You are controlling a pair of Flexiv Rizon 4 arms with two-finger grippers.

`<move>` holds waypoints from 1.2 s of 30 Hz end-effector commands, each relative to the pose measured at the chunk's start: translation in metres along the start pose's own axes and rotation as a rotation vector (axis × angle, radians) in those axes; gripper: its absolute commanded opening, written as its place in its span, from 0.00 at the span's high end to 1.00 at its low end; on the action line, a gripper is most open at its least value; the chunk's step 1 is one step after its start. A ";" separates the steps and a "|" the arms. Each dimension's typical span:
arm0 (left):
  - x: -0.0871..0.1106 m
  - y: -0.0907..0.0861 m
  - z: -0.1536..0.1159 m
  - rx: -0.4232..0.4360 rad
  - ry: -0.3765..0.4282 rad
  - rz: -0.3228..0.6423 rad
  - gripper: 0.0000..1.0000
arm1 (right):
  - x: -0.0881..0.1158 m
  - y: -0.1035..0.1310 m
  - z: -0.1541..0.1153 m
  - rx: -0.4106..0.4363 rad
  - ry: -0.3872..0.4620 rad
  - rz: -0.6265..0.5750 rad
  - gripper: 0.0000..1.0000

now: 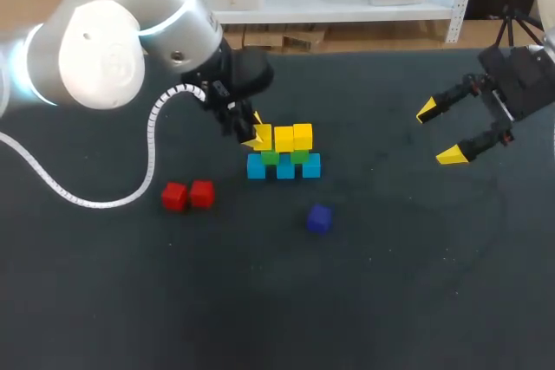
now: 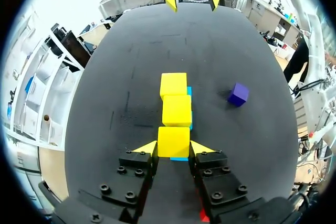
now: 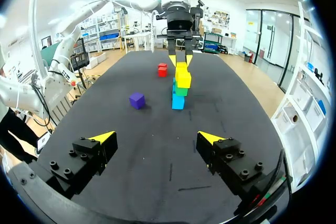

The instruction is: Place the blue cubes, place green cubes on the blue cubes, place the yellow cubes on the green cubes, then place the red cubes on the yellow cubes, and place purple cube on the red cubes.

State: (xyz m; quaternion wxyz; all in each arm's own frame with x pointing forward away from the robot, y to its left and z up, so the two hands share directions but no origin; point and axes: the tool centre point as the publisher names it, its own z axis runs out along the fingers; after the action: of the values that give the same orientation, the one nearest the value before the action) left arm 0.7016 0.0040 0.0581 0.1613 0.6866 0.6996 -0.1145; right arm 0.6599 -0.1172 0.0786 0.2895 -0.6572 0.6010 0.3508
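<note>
On a dark table, the left gripper pinched a yellow cube between its two fingers. It held the cube at the left end of a small stack near the middle, level with two other yellow cubes. Those sat on green cubes, which sat on a row of blue cubes. This looked like the yellow layer being finished, with the cube gripped by its sides so it could be lowered straight down. Two red cubes lay left of the stack and a purple cube lay nearer, both waiting for later layers. The right gripper hung far right with its fingers spread and empty, well away from the stack.
</note>
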 end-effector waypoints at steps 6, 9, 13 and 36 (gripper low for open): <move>-0.001 0.002 0.000 0.004 0.000 0.004 1.00 | 0.000 0.000 0.000 0.000 -0.001 -0.001 0.00; -0.001 0.002 0.000 0.004 -0.001 0.004 0.99 | 0.000 0.000 0.000 0.000 -0.001 -0.001 0.00; -0.001 0.002 0.000 0.007 -0.004 0.005 0.98 | 0.000 0.000 0.000 0.000 -0.001 -0.001 0.00; -0.003 0.001 0.002 0.020 -0.007 0.008 0.93 | 0.000 0.000 0.000 0.000 -0.001 -0.001 0.00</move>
State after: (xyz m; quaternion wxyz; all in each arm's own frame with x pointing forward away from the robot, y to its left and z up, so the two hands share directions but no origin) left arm 0.6998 0.0013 0.0572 0.1598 0.6889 0.6964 -0.1218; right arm 0.6599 -0.1172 0.0786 0.2895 -0.6572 0.6010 0.3508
